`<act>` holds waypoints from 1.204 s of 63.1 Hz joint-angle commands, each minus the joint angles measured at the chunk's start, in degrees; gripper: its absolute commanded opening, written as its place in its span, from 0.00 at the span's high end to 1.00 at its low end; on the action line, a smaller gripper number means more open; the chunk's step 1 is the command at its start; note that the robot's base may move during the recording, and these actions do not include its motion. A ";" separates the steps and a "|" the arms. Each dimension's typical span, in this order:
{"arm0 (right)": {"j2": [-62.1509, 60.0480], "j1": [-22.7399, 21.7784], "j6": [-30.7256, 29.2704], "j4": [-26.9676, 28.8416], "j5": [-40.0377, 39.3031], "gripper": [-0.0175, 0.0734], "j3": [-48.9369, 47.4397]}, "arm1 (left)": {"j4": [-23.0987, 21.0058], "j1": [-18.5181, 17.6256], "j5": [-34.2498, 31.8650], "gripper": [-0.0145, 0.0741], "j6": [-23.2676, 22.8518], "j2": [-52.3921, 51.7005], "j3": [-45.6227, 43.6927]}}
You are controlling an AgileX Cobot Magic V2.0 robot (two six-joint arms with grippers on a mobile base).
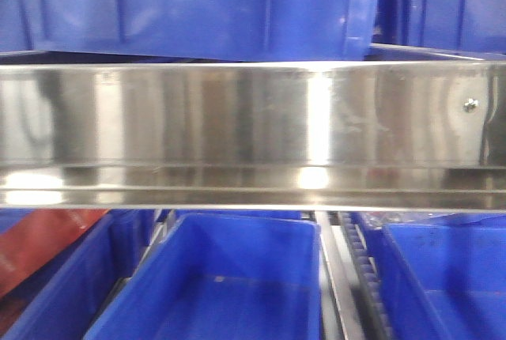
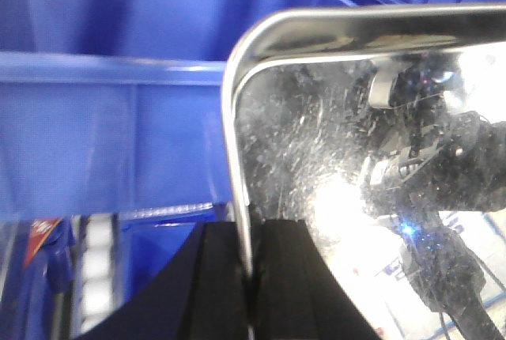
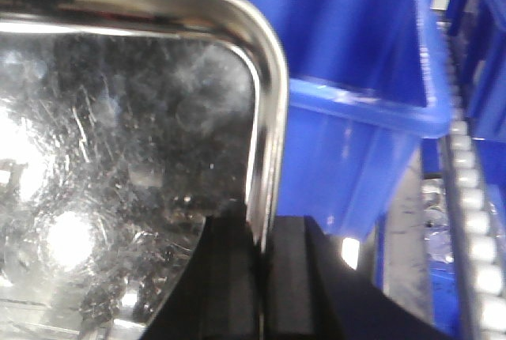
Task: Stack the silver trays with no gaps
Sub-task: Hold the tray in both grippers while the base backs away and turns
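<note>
Blue plastic bins (image 1: 237, 277) take up most of the front view, in rows above and below a long brushed-steel panel (image 1: 237, 119) that spans the frame; neither gripper shows in that view. In the left wrist view a blue bin (image 2: 111, 134) stands beyond and to the left of the jaws. A silver tray (image 2: 356, 158), its scratched, mirror-bright bottom facing the camera, extends up and to the right of the left gripper (image 2: 251, 277). Its thin flared left rim runs down between the two black fingers (image 2: 213, 285), which are pinched onto it. In the right wrist view a silver tray (image 3: 118, 134) extends up and to the left of the right gripper (image 3: 261, 257). Its right rim is likewise clamped between the pressed-in fingers (image 3: 296, 277), near the rounded corner. Both views show one tray. Another blue bin (image 3: 356, 103) sits beyond and to the right of these jaws, with a roller track (image 3: 474, 221) further right. One screw head (image 1: 470, 104) marks the panel's right end.
</note>
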 commanded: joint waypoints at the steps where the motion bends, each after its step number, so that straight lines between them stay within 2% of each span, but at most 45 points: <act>1: -0.45 0.08 -0.59 -1.19 -4.02 0.89 -0.18 | -1.33 -1.01 -2.97 0.85 0.73 -0.77 -0.17; 76: -0.45 0.08 -0.59 -1.19 -4.07 0.89 -0.18 | -1.33 -1.01 -2.97 0.85 0.73 -0.77 -0.17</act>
